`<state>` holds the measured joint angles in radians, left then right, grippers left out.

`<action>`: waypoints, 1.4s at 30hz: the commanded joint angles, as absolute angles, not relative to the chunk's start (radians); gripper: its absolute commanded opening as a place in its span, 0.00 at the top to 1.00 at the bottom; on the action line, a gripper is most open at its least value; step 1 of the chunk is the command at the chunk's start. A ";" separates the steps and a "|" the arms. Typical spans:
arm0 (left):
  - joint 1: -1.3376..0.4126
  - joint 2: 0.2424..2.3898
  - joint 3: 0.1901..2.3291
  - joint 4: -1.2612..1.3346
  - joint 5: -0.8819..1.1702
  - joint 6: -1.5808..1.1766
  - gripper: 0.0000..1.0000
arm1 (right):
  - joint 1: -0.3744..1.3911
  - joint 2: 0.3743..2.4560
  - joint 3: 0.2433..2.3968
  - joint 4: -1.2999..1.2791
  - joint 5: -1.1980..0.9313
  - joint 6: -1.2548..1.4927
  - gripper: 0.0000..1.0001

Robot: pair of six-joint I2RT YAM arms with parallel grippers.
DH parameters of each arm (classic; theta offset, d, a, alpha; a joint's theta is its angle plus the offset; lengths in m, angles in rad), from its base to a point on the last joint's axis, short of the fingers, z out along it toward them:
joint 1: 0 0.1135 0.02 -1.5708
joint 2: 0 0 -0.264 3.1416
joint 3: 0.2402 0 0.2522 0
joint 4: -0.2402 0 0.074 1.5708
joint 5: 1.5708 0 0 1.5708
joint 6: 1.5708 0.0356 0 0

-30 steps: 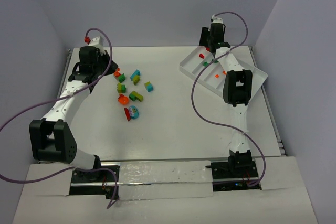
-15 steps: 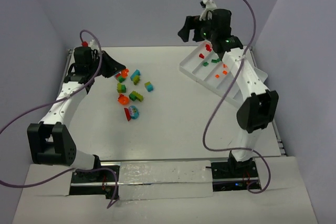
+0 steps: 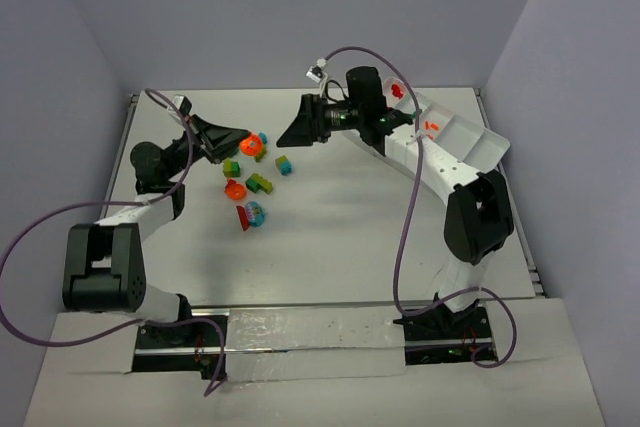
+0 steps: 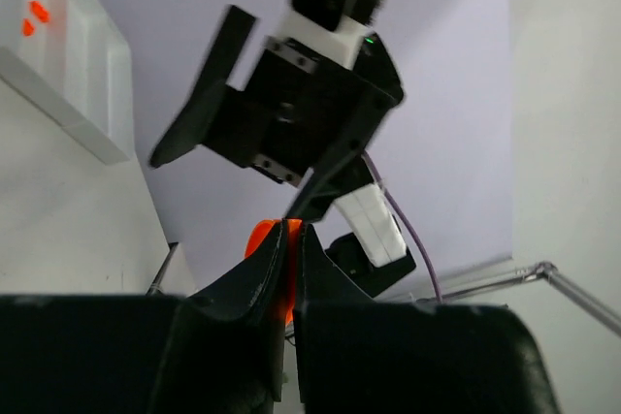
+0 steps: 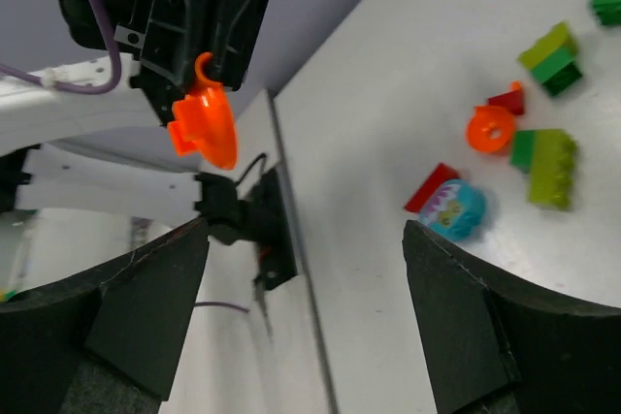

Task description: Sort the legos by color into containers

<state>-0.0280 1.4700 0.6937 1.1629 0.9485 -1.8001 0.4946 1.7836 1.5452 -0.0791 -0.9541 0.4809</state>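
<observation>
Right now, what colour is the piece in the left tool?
Orange; the piece shows best in the right wrist view.

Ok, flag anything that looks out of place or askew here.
The white tray sits skewed, at an angle to the table edges. One orange piece is off the table, pinched in the left gripper in mid-air, facing the open right gripper.

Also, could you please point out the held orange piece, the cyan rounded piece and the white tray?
orange piece (image 5: pixel 206 128): right wrist view, its middle.
cyan rounded piece (image 5: pixel 456 211): right wrist view, its patterned face.
white tray (image 3: pixel 472 137): top external view, its bare right end.
</observation>
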 commanded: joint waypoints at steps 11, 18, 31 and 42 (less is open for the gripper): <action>-0.029 1.347 0.626 1.564 0.927 -1.884 1.00 | 0.539 1.828 1.356 1.035 -1.210 1.340 0.28; -0.037 1.314 0.608 1.570 0.911 -1.910 1.00 | 0.570 1.877 1.396 0.975 -1.204 1.305 0.33; -0.074 1.295 0.587 1.556 0.894 -1.904 1.00 | 0.609 1.891 1.456 0.946 -1.200 1.291 0.49; -0.072 1.303 0.584 1.538 0.884 -1.894 1.00 | 0.644 1.873 1.446 1.009 -1.214 1.313 0.77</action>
